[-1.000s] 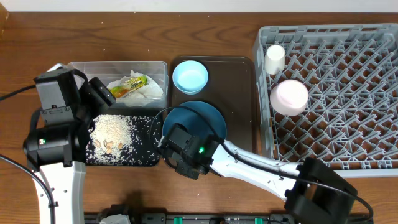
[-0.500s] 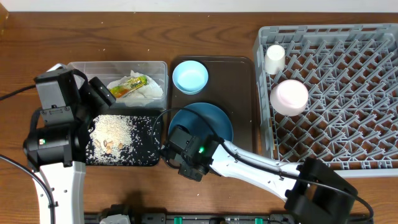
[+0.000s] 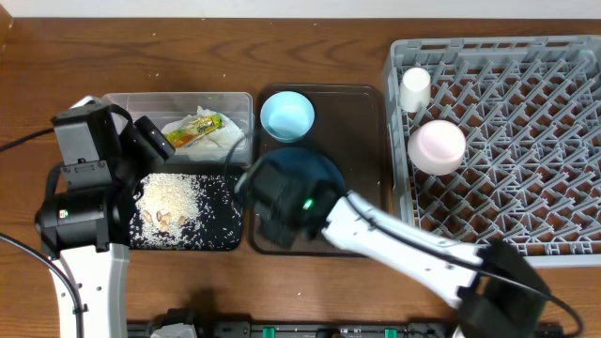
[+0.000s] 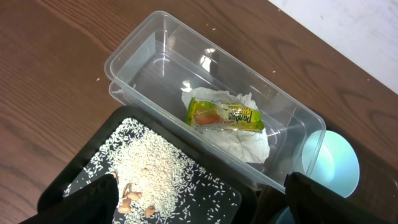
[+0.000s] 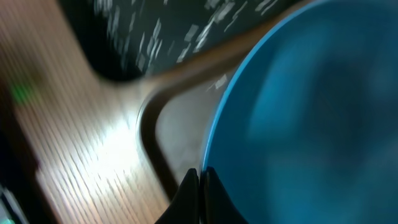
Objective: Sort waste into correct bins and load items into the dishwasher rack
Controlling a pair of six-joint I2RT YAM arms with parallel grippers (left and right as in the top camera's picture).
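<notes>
My right gripper [image 5: 200, 177] is shut on the rim of the large dark-blue bowl [image 5: 311, 112]. In the overhead view the gripper [image 3: 274, 202] and the bowl [image 3: 302, 164] are blurred over the brown serving tray [image 3: 364, 127]. My left gripper [image 4: 214, 202] is open and empty above the black tray [image 4: 81, 180], which holds rice scraps [image 4: 155, 168]. The clear tub [image 4: 143, 56] holds the white napkin [image 4: 249, 140] and the yellow-green wrapper [image 4: 225, 116]. The light-blue bowl [image 3: 286, 115] sits on the serving tray. The pink bowl [image 3: 437, 145] and the white cup [image 3: 414, 89] are in the grey rack [image 3: 526, 188]. No chopsticks are in view.
The black tray [image 3: 230, 235] and the clear tub [image 3: 122, 108] stand one behind the other at the left, next to the serving tray. The rack fills the right side. A few brown scraps [image 4: 134, 196] lie among the rice.
My right arm has swung toward the far side and the middle of the serving tray with the dark-blue bowl in its jaws. It is now motion-blurred. The left arm has not moved.
</notes>
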